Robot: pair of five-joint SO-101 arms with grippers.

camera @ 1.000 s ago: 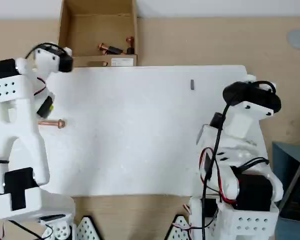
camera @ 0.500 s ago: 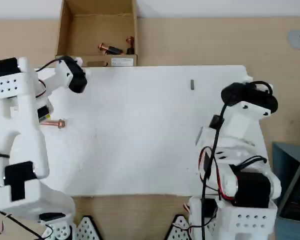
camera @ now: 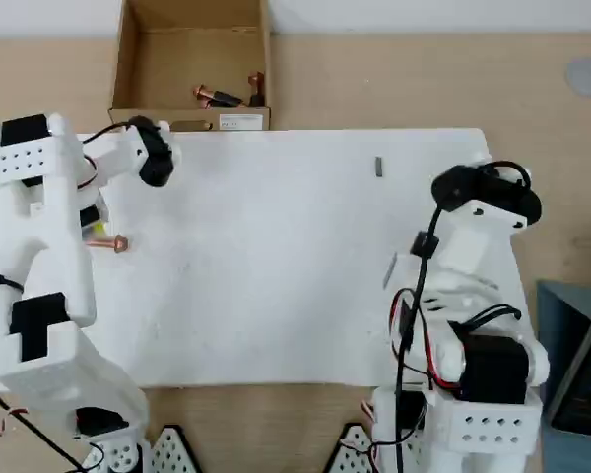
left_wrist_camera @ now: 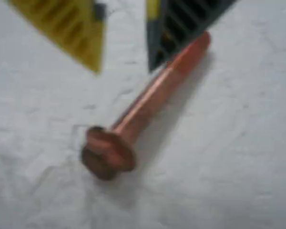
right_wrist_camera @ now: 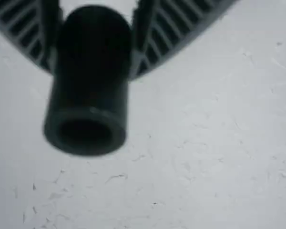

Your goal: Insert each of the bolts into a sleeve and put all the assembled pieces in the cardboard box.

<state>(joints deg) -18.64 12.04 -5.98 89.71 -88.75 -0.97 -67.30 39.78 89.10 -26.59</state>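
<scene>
Right gripper (right_wrist_camera: 93,52), four o'clock, is clenched on the black sleeve (right_wrist_camera: 88,100), judged rigid and light. Left gripper (left_wrist_camera: 125,64), released, hangs over the copper bolt (left_wrist_camera: 148,105) lying at nine o'clock near the worktop (camera: 276,286) edge. The bolt looks stiff, smooth and roll-prone, so mid-shank is the best hold. The centre is open, with the cardboard box (camera: 126,69) at eleven o'clock.

A white sheet (camera: 276,296) covers most of the wooden table (camera: 394,89) — its surface is flecked with fine scratches (plain in the wrist views). A round grey disc (camera: 589,76) lies near the table's far corner, well apart from the sheet.
</scene>
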